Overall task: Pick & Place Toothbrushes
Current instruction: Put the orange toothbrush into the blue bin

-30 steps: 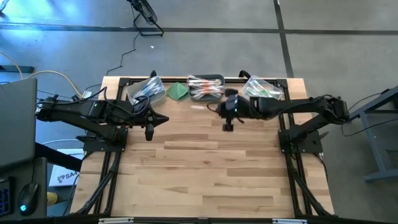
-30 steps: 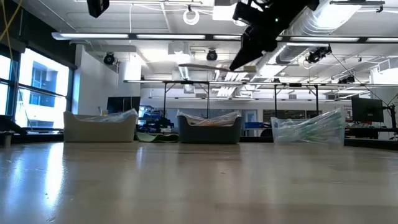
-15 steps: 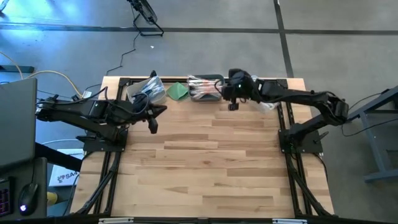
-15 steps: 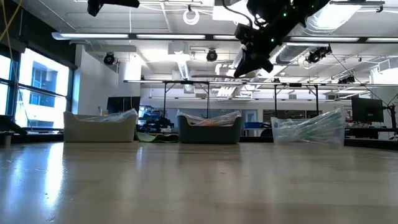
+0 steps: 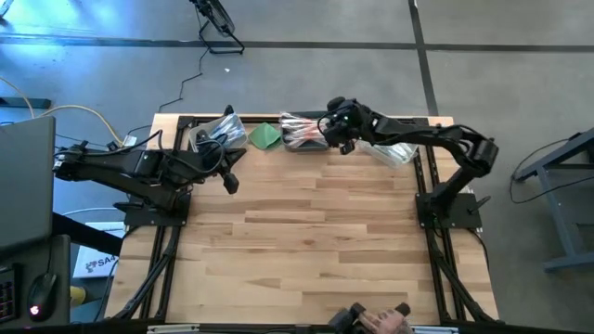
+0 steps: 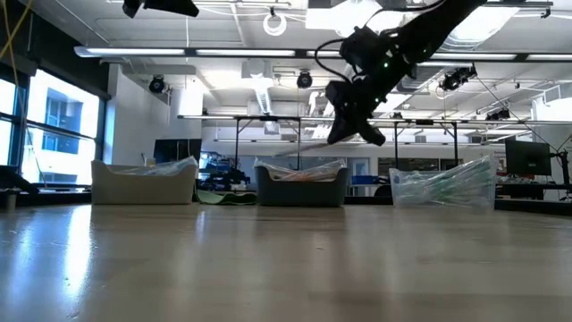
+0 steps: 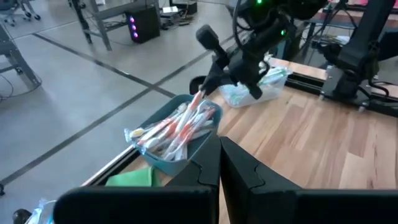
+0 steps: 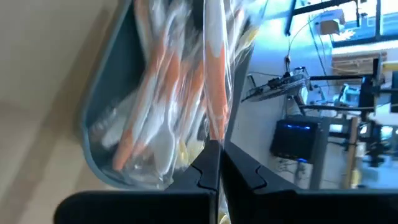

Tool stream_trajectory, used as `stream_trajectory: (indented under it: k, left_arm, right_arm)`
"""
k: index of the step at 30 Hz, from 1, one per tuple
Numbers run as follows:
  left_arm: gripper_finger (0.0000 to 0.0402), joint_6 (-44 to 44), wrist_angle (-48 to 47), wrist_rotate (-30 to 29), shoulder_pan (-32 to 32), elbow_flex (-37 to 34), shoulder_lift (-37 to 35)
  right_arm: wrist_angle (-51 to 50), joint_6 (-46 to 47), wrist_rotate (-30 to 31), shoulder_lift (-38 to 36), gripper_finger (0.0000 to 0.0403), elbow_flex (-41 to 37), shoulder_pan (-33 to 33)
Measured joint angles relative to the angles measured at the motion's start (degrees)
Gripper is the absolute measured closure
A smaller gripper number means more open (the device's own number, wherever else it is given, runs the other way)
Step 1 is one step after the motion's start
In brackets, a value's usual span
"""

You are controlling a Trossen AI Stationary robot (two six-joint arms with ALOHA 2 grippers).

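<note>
Viewing from overhead, I see the wooden table filling the centre of the frame, with three bins along its upper edge. The middle bin holds orange toothbrushes; clear bags of toothbrushes lie to the upper right. The right gripper hangs over the middle bin, fingers pinching one wrapped toothbrush. The left gripper, centre left, has its fingers pressed together, holding nothing.
</note>
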Motion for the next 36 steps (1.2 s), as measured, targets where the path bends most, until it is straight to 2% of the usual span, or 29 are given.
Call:
stream_trajectory:
  k: [4, 10, 27, 36]
  left_arm:
    - [0.0401, 0.0, -0.06, -0.15, 0.0, 0.0, 0.0]
    - [0.0401, -0.05, -0.08, -0.59, 0.0, 0.0, 0.0]
    - [0.0401, -0.42, -0.19, -0.67, 0.0, 0.0, 0.0]
    - [0.0401, -0.42, -0.39, -0.67, 0.0, 0.02, 0.0]
  right_arm:
    - [2.41, -6.35, 1.45, 2.2, 0.04, 0.05, -0.12]
    - [3.83, -12.06, -4.02, 3.71, 0.04, 0.09, -0.36]
    - [5.58, -12.02, -5.39, 9.19, 0.04, 0.13, -2.76]
    - [17.2, -7.12, -4.74, 9.19, 0.0396, 0.15, -2.94]
